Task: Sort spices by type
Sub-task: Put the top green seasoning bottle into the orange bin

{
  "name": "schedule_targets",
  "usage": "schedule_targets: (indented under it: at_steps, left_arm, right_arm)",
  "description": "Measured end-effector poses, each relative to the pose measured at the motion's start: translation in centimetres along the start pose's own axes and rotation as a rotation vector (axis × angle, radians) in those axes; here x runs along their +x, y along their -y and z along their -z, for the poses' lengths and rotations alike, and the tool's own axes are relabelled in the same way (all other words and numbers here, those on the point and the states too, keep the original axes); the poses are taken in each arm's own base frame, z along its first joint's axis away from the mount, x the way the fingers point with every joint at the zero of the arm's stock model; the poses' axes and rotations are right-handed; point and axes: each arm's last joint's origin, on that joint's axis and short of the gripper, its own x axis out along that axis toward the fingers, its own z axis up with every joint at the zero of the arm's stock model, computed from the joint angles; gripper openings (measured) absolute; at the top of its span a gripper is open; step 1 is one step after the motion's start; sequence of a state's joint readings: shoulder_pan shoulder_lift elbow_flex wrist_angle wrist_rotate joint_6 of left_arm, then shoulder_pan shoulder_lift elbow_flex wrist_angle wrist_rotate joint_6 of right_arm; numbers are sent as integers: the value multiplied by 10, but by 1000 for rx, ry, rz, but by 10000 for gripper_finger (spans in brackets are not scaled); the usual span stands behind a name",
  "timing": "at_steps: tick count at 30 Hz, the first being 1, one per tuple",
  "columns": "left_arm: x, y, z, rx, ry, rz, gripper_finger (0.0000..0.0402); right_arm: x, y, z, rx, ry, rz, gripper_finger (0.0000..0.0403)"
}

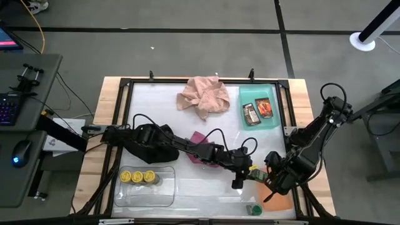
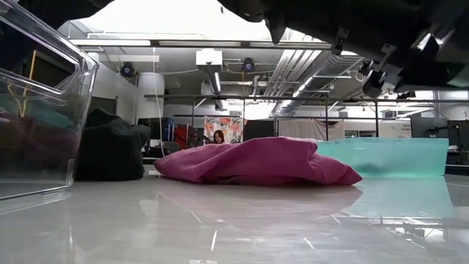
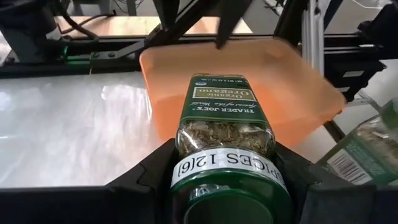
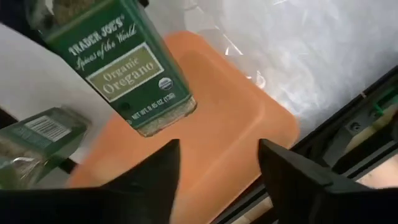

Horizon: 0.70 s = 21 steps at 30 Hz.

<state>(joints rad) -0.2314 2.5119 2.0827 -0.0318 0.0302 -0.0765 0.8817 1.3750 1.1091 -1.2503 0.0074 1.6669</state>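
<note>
Left wrist view showed the left gripper (image 3: 227, 186) clamped on a green-lidded oregano jar (image 3: 225, 127), fingers pressing both sides just behind the lid. The jar's long axis ran straight out from the gripper, base leading toward the orange tray (image 3: 249, 68), lid nearest the wrist. In the high view the jar (image 1: 252, 175) hung at the tray's (image 1: 278, 201) edge nearest the table's centre, and the right wrist view showed it (image 4: 121, 59) tilted above the tray floor (image 4: 205, 118), base lowest.

The right gripper (image 4: 214, 168) stood over the same tray with its fingers spread and nothing between them.

A second green-lidded jar (image 1: 254, 208) sat on the table just beside the orange tray. Three yellow-lidded jars (image 1: 137, 177) rested in the clear tray (image 1: 162, 190), well apart from the orange tray; the two packets (image 1: 257, 110) lay in the teal tray (image 1: 275, 94).

Judged procedure: carry the jar fully over the orange tray floor, lower until the base is close to it, then release, so that the jar does not roll over the low rim. Keep clear of the right gripper.
</note>
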Motion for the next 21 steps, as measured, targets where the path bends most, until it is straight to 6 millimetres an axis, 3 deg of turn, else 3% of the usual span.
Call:
schedule_targets:
  at_steps: [8, 14, 21]
  left_arm:
    - [1, -1, 2, 2, -3, -16, 164]
    - [1, -1, 2, 2, -4, -17, 164]
    - [2, 0, 6, 2, -35, -18, 164]
  right_arm:
    - [0, -1, -9, 28, 41, -4, 16]
    - [3, -6, -13, 44, 72, -53, 5]
    - [33, -7, -13, 131, 64, -107, 2]
